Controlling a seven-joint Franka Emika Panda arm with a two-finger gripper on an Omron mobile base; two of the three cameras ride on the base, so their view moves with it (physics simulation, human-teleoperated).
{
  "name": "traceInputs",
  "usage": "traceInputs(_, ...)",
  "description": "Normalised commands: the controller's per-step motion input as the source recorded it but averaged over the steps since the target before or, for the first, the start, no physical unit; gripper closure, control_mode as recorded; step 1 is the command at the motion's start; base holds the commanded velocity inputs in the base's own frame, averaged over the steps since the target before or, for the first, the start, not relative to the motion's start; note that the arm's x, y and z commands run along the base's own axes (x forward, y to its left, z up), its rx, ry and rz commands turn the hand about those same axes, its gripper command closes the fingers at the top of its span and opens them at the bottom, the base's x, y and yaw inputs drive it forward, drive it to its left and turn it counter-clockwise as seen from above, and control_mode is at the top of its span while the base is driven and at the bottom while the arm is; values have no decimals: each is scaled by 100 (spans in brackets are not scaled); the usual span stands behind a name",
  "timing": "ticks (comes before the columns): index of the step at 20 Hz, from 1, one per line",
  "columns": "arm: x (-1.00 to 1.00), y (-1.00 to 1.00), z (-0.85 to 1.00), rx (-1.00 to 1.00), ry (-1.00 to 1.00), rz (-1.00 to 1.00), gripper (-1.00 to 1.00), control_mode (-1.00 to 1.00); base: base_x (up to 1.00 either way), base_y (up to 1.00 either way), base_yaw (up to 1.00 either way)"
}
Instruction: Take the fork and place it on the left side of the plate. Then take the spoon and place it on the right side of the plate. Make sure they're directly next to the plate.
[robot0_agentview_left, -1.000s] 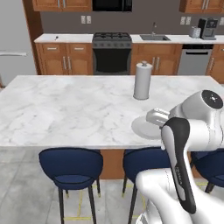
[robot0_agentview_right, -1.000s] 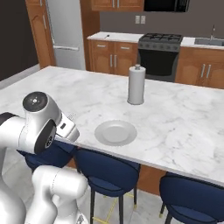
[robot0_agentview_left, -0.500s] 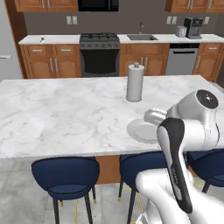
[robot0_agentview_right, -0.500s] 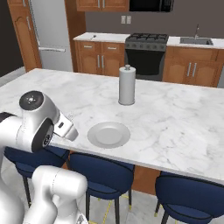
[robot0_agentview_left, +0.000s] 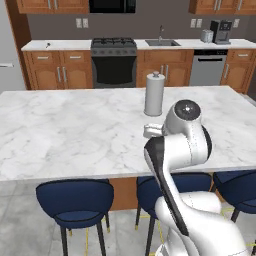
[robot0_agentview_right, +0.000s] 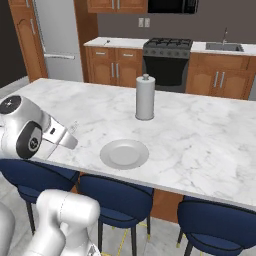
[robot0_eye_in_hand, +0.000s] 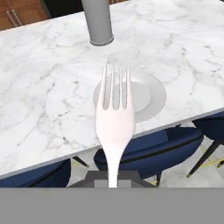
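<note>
In the hand view my gripper (robot0_eye_in_hand: 113, 178) is shut on the handle of the pale fork (robot0_eye_in_hand: 114, 118), whose tines point away from me toward the plate (robot0_eye_in_hand: 151, 94). The fork hangs in the air over the counter's near edge, just short of the plate. The round grey-white plate (robot0_agentview_right: 124, 153) lies near the front edge of the marble island, to the right of my gripper (robot0_agentview_right: 71, 136). In the left base view my gripper (robot0_agentview_left: 149, 131) sticks out left of the arm, which hides the plate. The spoon is on the back counter, left of the stove.
A tall grey paper-towel roll (robot0_agentview_right: 145, 98) stands upright on the island (robot0_agentview_right: 200, 135) behind the plate. Blue stools (robot0_agentview_right: 112, 197) line the island's near side below the edge. Cabinets, a stove (robot0_agentview_left: 114, 60) and a sink stand along the back wall.
The whole picture has shifted as the base drove, so the island and roll sit differently in both base views. The fork has stayed in my gripper.
</note>
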Motion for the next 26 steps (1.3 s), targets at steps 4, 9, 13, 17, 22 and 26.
traceInputs(4, 36, 0, 0, -10, 3, 4, 100, -100, 0, 0, 0)
traceInputs(9, 45, 0, -2, -5, 7, 15, 100, -100, 0, 0, 0)
traceInputs(13, 43, 0, -10, -2, 10, 14, 100, -100, 0, 0, 0)
traceInputs(17, 28, 0, -25, -3, 3, 4, 100, -100, 0, 0, 0)
traceInputs(22, 14, 0, -40, -6, 0, 0, 100, -100, 0, 0, 0)
traceInputs(26, 11, 0, -50, -7, 0, 0, 100, -100, 0, 0, 0)
